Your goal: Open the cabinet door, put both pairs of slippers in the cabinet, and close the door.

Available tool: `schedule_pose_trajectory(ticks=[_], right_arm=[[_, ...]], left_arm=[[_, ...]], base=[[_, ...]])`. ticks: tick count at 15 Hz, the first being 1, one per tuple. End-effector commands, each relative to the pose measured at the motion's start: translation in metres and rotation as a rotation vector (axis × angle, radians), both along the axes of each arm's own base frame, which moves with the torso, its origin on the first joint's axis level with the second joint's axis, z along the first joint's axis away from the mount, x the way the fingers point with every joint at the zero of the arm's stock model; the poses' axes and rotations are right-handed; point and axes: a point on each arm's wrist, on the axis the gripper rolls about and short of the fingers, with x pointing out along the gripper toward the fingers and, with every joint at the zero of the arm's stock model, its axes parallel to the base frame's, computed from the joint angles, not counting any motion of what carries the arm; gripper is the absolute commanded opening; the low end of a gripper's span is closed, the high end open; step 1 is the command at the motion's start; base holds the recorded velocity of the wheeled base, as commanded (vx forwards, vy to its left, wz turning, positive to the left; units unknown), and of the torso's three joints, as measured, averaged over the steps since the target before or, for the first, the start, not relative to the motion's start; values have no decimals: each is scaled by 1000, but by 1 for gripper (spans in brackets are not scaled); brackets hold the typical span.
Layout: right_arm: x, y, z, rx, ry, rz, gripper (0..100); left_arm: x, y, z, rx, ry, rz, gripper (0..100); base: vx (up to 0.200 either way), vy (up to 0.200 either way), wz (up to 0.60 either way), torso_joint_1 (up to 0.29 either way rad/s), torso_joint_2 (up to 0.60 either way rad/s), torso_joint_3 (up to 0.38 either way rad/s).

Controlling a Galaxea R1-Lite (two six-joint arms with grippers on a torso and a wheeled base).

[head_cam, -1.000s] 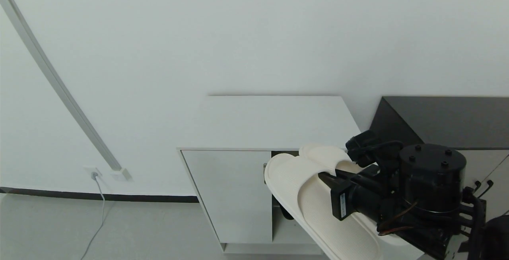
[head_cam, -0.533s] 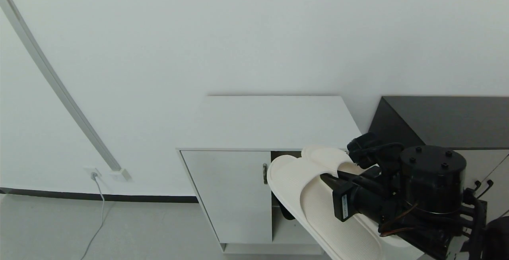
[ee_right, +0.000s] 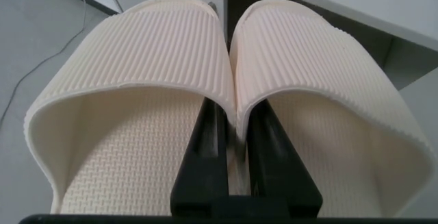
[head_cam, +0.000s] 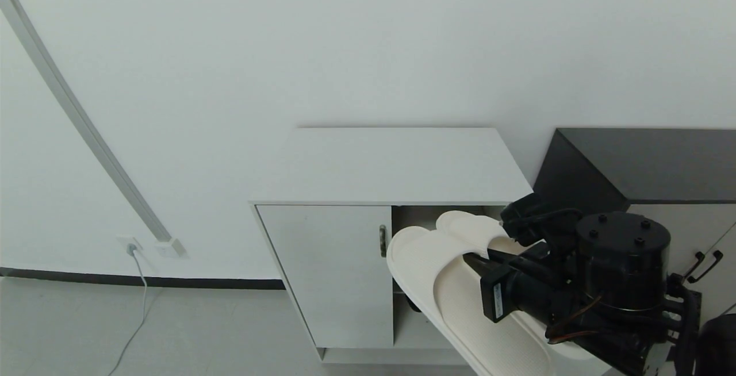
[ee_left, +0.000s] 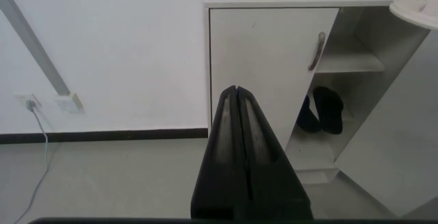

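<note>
- Right now we hold the cream slippers (head_cam: 428, 267) as a pair. The right fingers (ee_right: 205, 162) are clenched on the two inner strap edges, pressed together between them.
- In the head view the pair sits at lower centre-right, toes pointing up-left at the cabinet (head_cam: 397, 163). It is just in front of the open right half and not yet inside.
- The left door (head_cam: 328, 272) is closed, and its handle (head_cam: 382, 241) is just beside the near toe.
- The left fingers (ee_left: 226, 135) are closed on nothing and hang well clear of the opening.
- In the left wrist view a black pair (ee_left: 321, 111) already lies on the lower level at centre-right, under the shelf (ee_left: 349, 63). We take the panel at lower right to be the swung-out door (ee_left: 397, 135).
- We judge the step in hand to be carrying the cream pair in.
- To do it well we should go straight through the gap, with the near toe kept off the handle and the left door's edge.
- We should level the soles before entering, since the pair is tilted and the shelf edge could catch a toe.
- We should choose a free level, set the soles down flat and only then release. Both straps hang on one pinch, so a knock could peel one slipper out.
- We should draw back along the same line.
</note>
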Motion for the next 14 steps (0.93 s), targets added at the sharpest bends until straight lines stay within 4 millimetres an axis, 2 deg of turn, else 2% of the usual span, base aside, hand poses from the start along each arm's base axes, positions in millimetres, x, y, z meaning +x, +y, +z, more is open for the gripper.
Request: schedule_pose_trajectory(ticks=[1,6,14], right_arm=[[0,1,-2,-3,4,2,0],[2,3,-5,-12,12,2,0],[3,3,-7,-17,14,1,0]], left_arm=[[0,0,0,0,0,0,0],[0,0,0,0,0,0,0],[0,0,0,0,0,0,0]], base=[[0,0,0,-168,369,203],[0,0,0,-168,393,218],[0,0,0,-223,535,314]])
